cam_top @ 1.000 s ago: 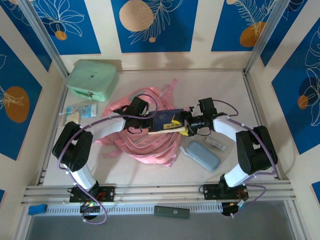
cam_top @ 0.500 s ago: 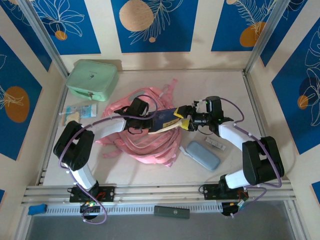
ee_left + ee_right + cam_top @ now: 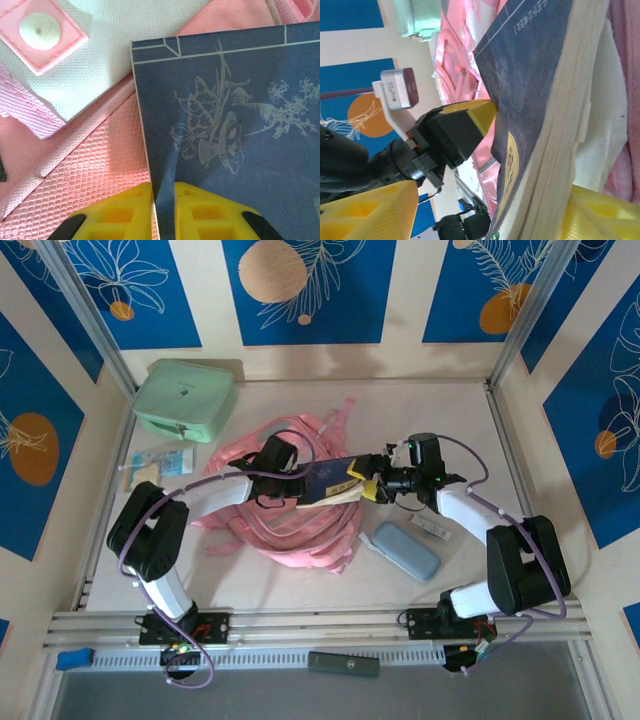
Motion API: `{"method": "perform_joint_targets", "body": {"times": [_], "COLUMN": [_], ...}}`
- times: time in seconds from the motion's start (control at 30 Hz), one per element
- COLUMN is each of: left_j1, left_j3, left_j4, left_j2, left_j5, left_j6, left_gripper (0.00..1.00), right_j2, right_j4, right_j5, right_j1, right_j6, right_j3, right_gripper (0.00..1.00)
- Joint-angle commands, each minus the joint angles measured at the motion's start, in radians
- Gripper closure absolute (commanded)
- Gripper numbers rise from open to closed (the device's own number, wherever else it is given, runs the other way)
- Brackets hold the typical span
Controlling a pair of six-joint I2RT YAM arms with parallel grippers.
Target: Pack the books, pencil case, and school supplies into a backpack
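The thin dark navy hardcover books (image 3: 335, 478), a small stack with a pale paper block and a white line drawing of plants on the top cover, lie tilted on top of the large pink woven-fabric backpack (image 3: 290, 535), towards its right side. The stack looks stiff and fairly light, but the smooth covers could slide over one another. A pinch on one board alone would likely let the rest fan open, so the sounder hold, I judge, is across the whole thickness near the spine. The left gripper (image 3: 163, 210) has its yellow ribbed fingers nearly together, with nothing between them, at the thin edge of the blue cover. The right gripper (image 3: 487, 207) stands spread around the stack's opposite end, one finger clear of the cover, so it is not clamping. The backpack is soft, mesh-textured and floppy, with a whitish canvas panel, so its mouth will probably sag. The smooth grey-blue oblong pencil case (image 3: 405, 550) lies on the table just right of the backpack.
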Motion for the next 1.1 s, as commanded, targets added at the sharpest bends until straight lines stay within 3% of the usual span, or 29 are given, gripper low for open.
{"method": "perform_joint_targets", "body": {"times": [0.0,0.23,0.4,0.53,0.73,0.9,1.07], "left_j1": [-0.012,-0.017,-0.018,-0.024,-0.036,-0.038,-0.038], "left_j3": [-0.024,-0.012,-0.008,-0.010,-0.005,-0.005,0.001], "left_j4": [-0.066,-0.076,-0.080,-0.064,-0.064,-0.068,-0.078], "left_j2": [0.038,0.033,0.032,0.026,0.031,0.032,0.028], "left_j5": [-0.019,-0.024,-0.020,-0.001,0.001,-0.005,-0.015], "left_j6": [-0.009,-0.009,-0.009,-0.012,-0.022,-0.026,-0.018], "left_gripper": [0.82,0.82,0.82,0.82,0.82,0.82,0.82], "right_j2": [0.018,0.001,-0.031,0.076,0.179,0.187,0.160], "right_j4": [-0.076,-0.272,-0.448,-0.426,-0.386,-0.360,-0.383], "right_j5": [0.032,0.115,0.250,0.105,0.033,0.012,0.033], "right_j1": [0.019,0.007,-0.005,-0.042,-0.029,-0.026,-0.019], "right_j6": [-0.067,-0.157,-0.207,-0.221,-0.230,-0.227,-0.258], "right_j3": [0.063,0.114,0.148,0.181,0.256,0.263,0.258], "right_gripper": [0.33,0.43,0.30,0.26,0.26,0.38,0.64]}}
